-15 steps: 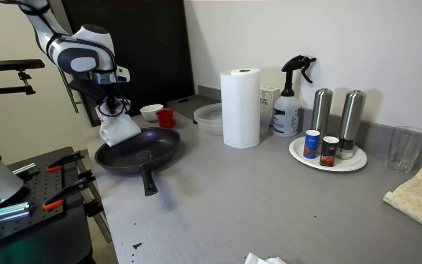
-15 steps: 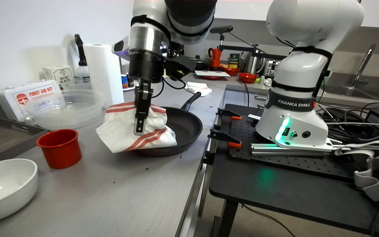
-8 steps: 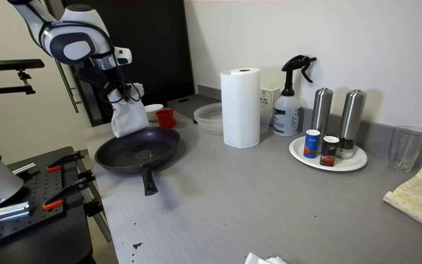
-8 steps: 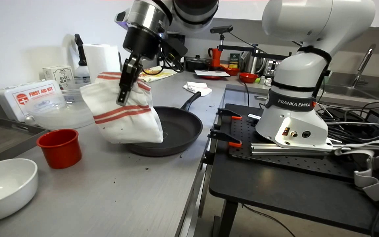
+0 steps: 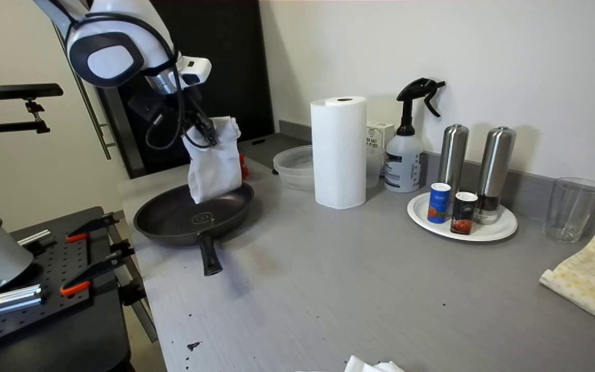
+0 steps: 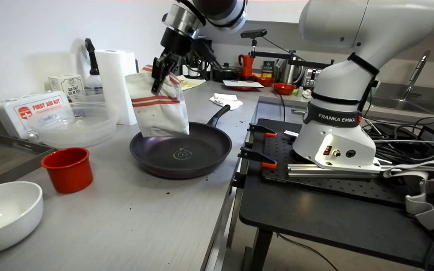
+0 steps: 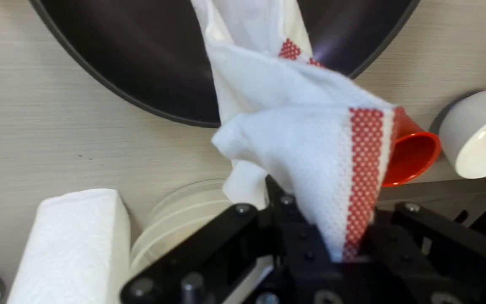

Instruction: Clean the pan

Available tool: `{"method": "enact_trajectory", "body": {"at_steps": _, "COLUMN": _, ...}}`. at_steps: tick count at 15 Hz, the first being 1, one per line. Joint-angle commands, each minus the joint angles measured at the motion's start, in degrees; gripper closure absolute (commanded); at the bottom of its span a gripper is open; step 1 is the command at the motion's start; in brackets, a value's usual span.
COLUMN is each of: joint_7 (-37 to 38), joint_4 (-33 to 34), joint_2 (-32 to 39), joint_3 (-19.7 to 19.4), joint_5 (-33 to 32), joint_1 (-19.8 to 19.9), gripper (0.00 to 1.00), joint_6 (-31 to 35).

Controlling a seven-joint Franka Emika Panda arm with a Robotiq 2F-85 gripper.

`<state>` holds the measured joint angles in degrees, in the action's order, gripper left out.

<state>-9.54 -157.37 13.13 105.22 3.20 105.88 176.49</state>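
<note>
Wrist view: pan (image 7: 141, 55) cropped; cloth (image 7: 293, 122) in gripper (image 7: 322, 204) partly hides cup (image 7: 414, 157)

The robot's gripper (image 7: 336, 226) clamps a white dish towel (image 7: 289, 131) with red bands (wrist view). The towel overlaps the rim of a round black pan (image 7: 150, 50). Left to right: paper towel roll (image 7: 72, 249), translucent tub (image 7: 184, 223), red cup (image 7: 414, 155) partly behind the towel, white bowl (image 7: 464, 122).

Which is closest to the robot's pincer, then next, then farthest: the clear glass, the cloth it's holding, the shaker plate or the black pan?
In an exterior view, from the pincer:
1. Cloth: gripped in it.
2. Black pan: below it.
3. Shaker plate: toward the picture's right.
4. Clear glass: farther right.
</note>
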Motion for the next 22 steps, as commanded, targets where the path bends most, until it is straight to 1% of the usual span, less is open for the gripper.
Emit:
{"method": "enact_trajectory", "body": {"at_steps": 1, "joint_7": 4.3, "joint_4": -0.1, "joint_2": -6.6, "joint_3": 4.5, "joint_5": 0.1, "joint_1": 5.2, "gripper": 0.96, "joint_6": 0.4}}
{"method": "enact_trajectory", "body": {"at_steps": 3, "joint_7": 5.1, "joint_4": -0.2, "joint_2": -9.6, "joint_3": 5.7, "joint_5": 0.2, "joint_1": 5.3, "gripper": 0.96, "joint_6": -0.5}}
{"method": "enact_trajectory", "body": {"at_steps": 7, "joint_7": 8.8, "joint_4": -1.2, "joint_2": -18.7, "joint_3": 6.6, "joint_5": 1.2, "joint_1": 3.6, "gripper": 0.96, "joint_6": -1.7}}
{"method": "enact_trajectory", "body": {"at_steps": 8, "joint_7": 10.7, "joint_4": -1.2, "joint_2": -20.6, "joint_3": -4.2, "joint_5": -0.1, "joint_1": -7.0, "gripper": 0.96, "joint_6": -2.4}}
{"method": "enact_trajectory", "body": {"at_steps": 9, "joint_7": 11.5, "joint_4": -1.5, "joint_2": -22.2, "joint_3": -6.2, "joint_5": 0.0, "joint_1": -9.3, "gripper": 0.96, "joint_6": -3.9}}
{"method": "enact_trajectory", "body": {"at_steps": 10, "joint_7": 11.2, "joint_4": -1.7, "joint_2": -23.6, "joint_3": 0.6, "joint_5": 1.1, "joint_1": -2.7, "gripper": 0.96, "joint_6": -5.3}}
{"method": "enact_trajectory", "body": {"at_steps": 11, "joint_7": 11.5, "joint_4": -1.8, "joint_2": -24.6, "joint_3": -0.6, "joint_5": 1.0, "joint_1": -4.2, "gripper": 0.96, "joint_6": -6.7}}
{"method": "enact_trajectory", "body": {"at_steps": 13, "joint_7": 11.7, "joint_4": -1.8, "joint_2": -26.1, "joint_3": 0.9, "joint_5": 0.8, "joint_1": -3.3, "gripper": 0.96, "joint_6": -8.4}}
{"method": "enact_trajectory", "body": {"at_steps": 16, "joint_7": 11.9, "joint_4": -1.5, "joint_2": -28.6, "joint_3": 4.4, "joint_5": 0.9, "joint_1": -1.2, "gripper": 0.96, "joint_6": -10.2}}
{"method": "enact_trajectory", "body": {"at_steps": 19, "joint_7": 11.0, "joint_4": -0.9, "joint_2": -29.8, "joint_3": 10.1, "joint_5": 1.5, "joint_1": 2.9, "gripper": 0.96, "joint_6": -10.6}}
{"method": "enact_trajectory", "body": {"at_steps": 22, "joint_7": 9.5, "joint_4": 0.2, "joint_2": -30.7, "joint_3": 17.8, "joint_5": 2.5, "joint_1": 8.8, "gripper": 0.96, "joint_6": -10.0}}
